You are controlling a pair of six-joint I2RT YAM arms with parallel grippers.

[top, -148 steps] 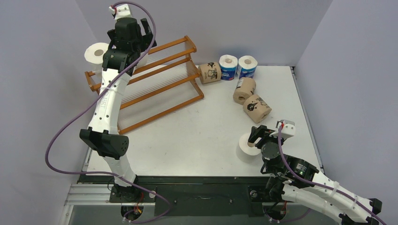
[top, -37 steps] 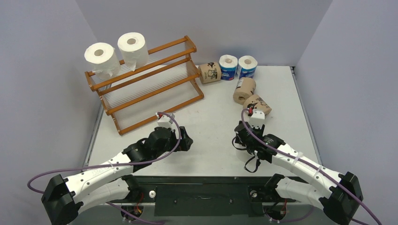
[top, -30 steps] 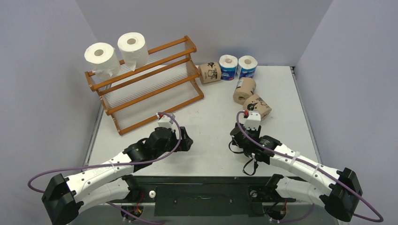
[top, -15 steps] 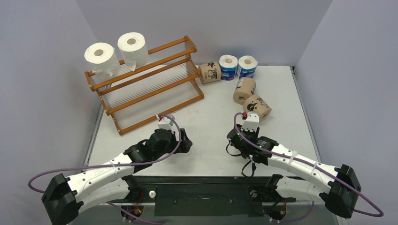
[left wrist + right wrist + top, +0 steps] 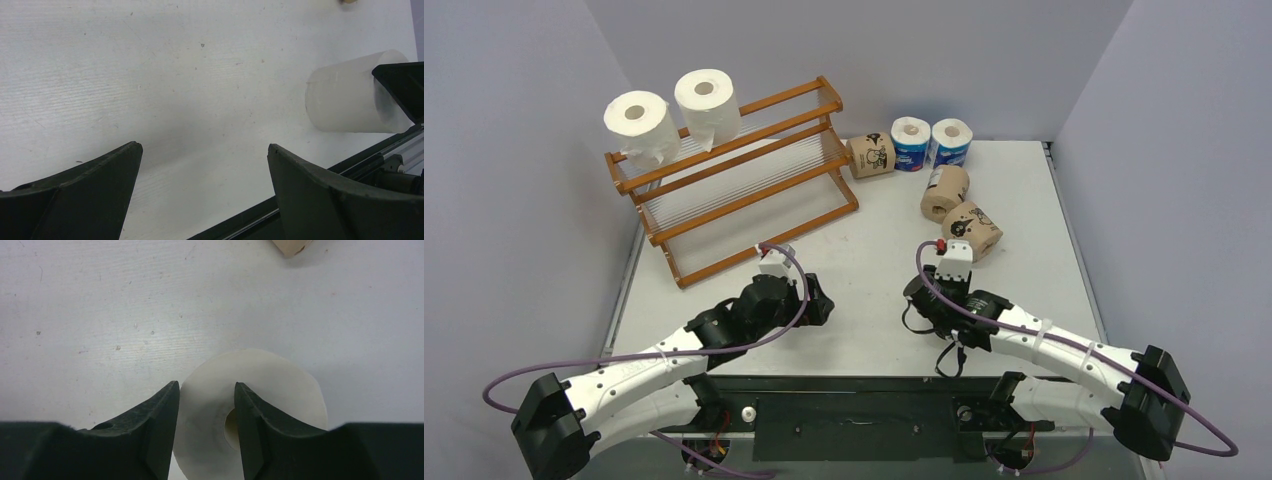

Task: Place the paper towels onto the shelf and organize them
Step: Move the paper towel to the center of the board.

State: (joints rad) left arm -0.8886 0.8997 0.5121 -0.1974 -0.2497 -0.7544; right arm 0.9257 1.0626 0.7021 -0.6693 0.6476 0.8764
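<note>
Shelf (image 5: 754,175): orange-brown wood with thin rails and clear slatted tiers, at the far left of the surface (image 5: 864,250), which is matte white with fine scuffs. One white roll (image 5: 636,120) and a second white roll (image 5: 706,100) sit side by side on the top tier, hollow cores facing up.

Brown-wrapped rolls (image 5: 946,192) with black print lie on the surface right of the shelf. Blue-and-white rolls (image 5: 911,143) stand upright at the back.

Third white roll (image 5: 280,385), soft paper, stands upright near the front edge.

Right arm is low and reaches along the surface. Right gripper (image 5: 206,387) is partly open over this roll's wall, one finger at the core and one outside.

Left arm is also low. Left gripper (image 5: 205,155) is released, its fingers wide apart over bare surface.
</note>
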